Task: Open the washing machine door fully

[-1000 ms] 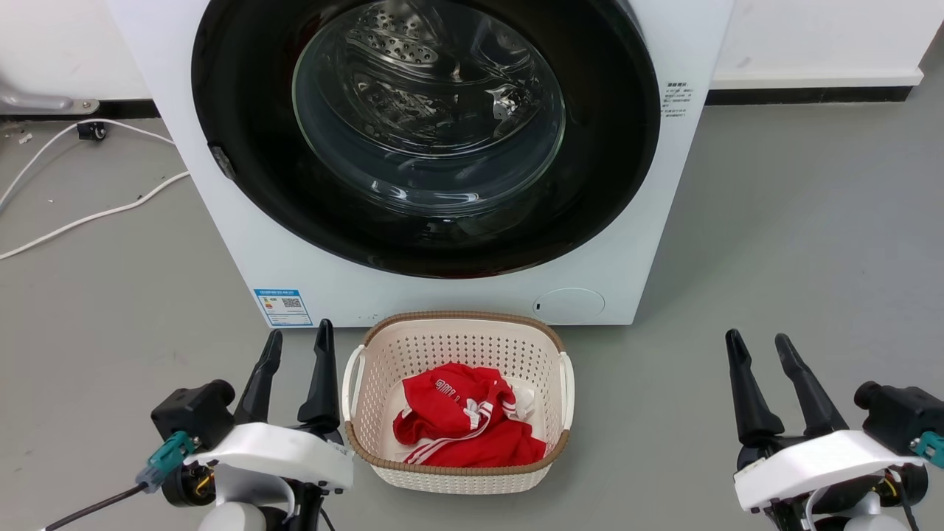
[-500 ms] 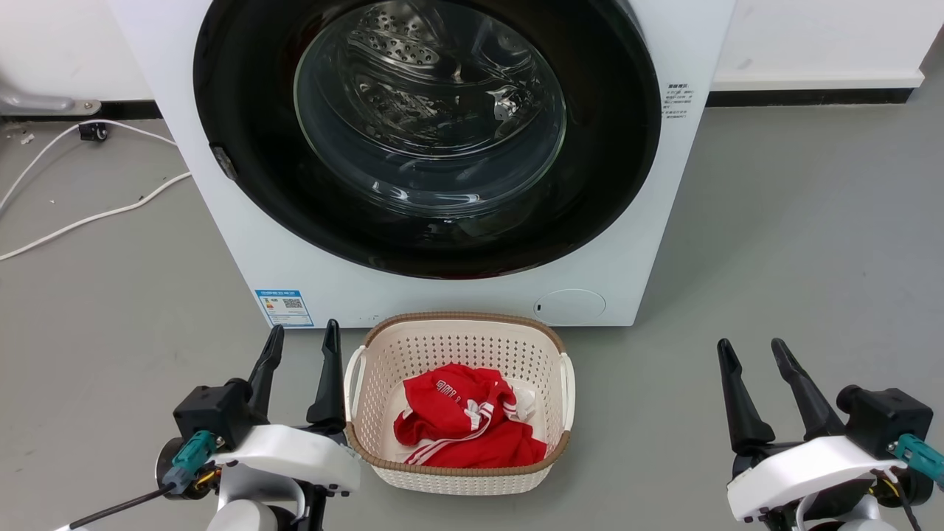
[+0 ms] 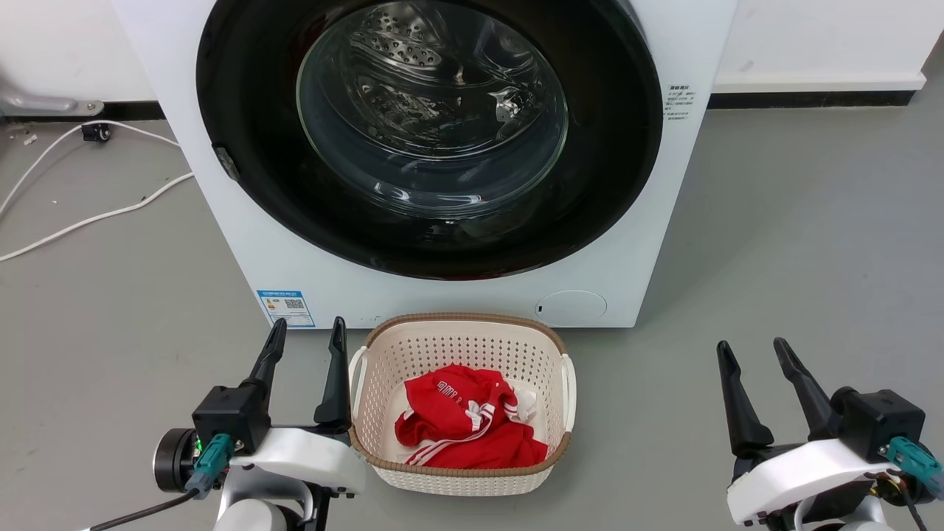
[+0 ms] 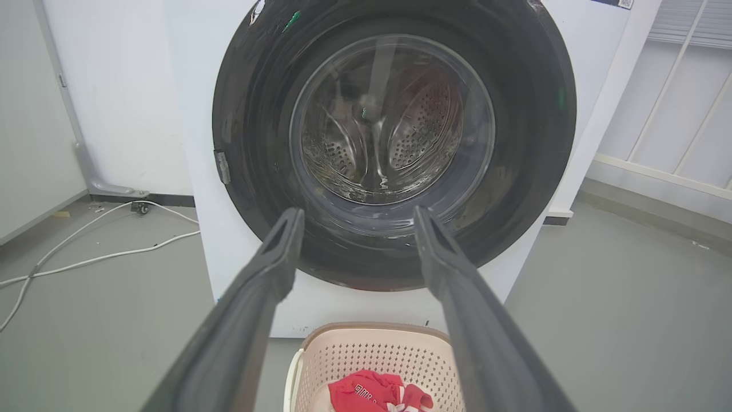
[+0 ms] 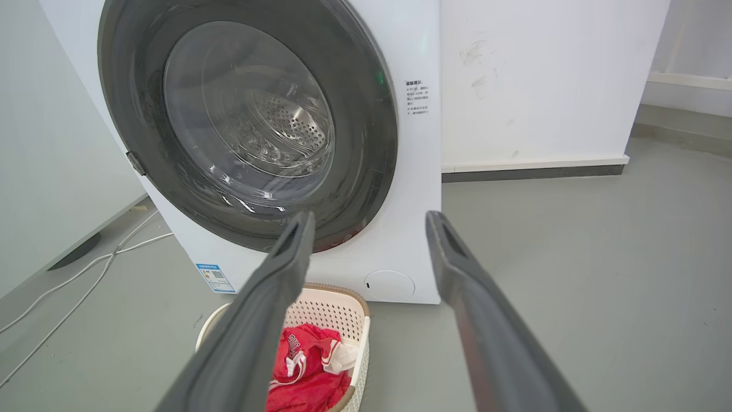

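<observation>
The white washing machine (image 3: 243, 243) takes up the top middle of the head view. Its black glass door (image 3: 612, 184) is shut flush, so nothing's opened yet. The cream laundry basket (image 3: 461, 318) with a red shirt (image 3: 457, 428) sits right below, probably for loading. The left gripper (image 3: 308, 324) at lower left and the right gripper (image 3: 751, 345) at lower right hover empty, fingers spread, well short of the door.

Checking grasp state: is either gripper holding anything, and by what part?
Nothing held. Left gripper and right gripper are both open, short of the door.

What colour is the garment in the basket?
The garment: red with white stripes, clearest in head view.
</observation>
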Controlling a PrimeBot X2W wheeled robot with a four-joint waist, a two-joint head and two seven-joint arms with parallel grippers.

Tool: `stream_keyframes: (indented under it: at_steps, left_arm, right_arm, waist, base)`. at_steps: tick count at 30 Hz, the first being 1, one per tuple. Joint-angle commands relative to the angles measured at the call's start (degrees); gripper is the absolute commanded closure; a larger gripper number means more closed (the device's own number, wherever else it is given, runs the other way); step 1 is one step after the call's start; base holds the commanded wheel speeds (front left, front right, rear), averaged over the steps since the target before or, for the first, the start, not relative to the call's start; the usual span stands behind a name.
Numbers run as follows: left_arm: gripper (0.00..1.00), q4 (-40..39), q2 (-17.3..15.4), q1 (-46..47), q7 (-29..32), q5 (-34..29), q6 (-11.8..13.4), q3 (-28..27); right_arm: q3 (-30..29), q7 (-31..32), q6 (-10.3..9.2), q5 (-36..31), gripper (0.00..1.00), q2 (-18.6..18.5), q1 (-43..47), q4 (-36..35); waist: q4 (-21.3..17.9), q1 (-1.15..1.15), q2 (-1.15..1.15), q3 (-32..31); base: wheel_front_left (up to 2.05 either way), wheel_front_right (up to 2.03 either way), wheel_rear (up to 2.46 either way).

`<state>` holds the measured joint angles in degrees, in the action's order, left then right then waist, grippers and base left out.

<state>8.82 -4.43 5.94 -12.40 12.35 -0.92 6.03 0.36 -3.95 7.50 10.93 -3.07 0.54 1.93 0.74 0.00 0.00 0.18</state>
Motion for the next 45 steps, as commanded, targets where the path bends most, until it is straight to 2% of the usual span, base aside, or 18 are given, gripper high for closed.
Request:
stream_keyframes:
  at_steps: [1,24,39,40,41,42,45]
  left_arm:
    - [0.00,-0.42,-0.05,0.65,-0.56,-1.06,0.27,0.11]
    - [0.00,-0.28,0.81,0.46,-2.91,-9.18,0.16,-0.49]
    - [0.00,0.76,1.30,-0.16,-2.82,-8.20,-0.46,-1.23]
    - [0.00,0.82,1.33,-0.19,-2.82,-8.17,-0.36,-1.24]
    - [0.00,0.88,1.34,-0.21,-2.82,-8.15,-0.39,-1.29]
    - [0.00,0.91,1.37,-0.22,-2.82,-8.13,-0.43,-1.30]
    - [0.00,1.08,1.40,-0.21,-2.82,-8.08,-0.53,-1.38]
  right_arm:
    - [-0.12,-0.34,-0.02,-1.05,0.00,0.15,0.15,-0.63]
    - [0.01,-1.64,-0.02,-7.62,0.00,0.29,0.82,-1.27]
    - [-0.44,-1.91,-0.02,-5.83,0.00,0.28,0.71,-0.27]
    - [-0.38,-1.75,-0.02,-5.18,0.53,0.28,0.72,-0.13]
    - [-0.28,-1.67,-0.02,-5.10,0.84,0.28,0.69,-0.07]
    - [-0.09,-1.44,-0.02,-5.26,1.00,0.28,0.71,0.01]
    - [0.34,-1.22,-0.02,-4.91,1.00,0.27,0.92,0.04]
  waist:
    - [-0.01,0.00,0.00,-0.01]
    - [0.10,0.00,0.00,0.07]
    - [0.29,0.00,0.00,0.08]
    - [0.29,0.00,0.00,0.06]
    - [0.29,0.00,0.00,0.05]
    - [0.28,0.00,0.00,0.03]
    - [0.27,0.00,0.00,0.01]
  base:
    - [0.00,0.00,0.00]
    - [0.00,0.00,0.00]
    - [0.00,0.00,0.00]
    - [0.00,0.00,0.00]
    - [0.00,0.00,0.00]
    - [0.00,0.00,0.00]
    - [0.00,0.00,0.00]
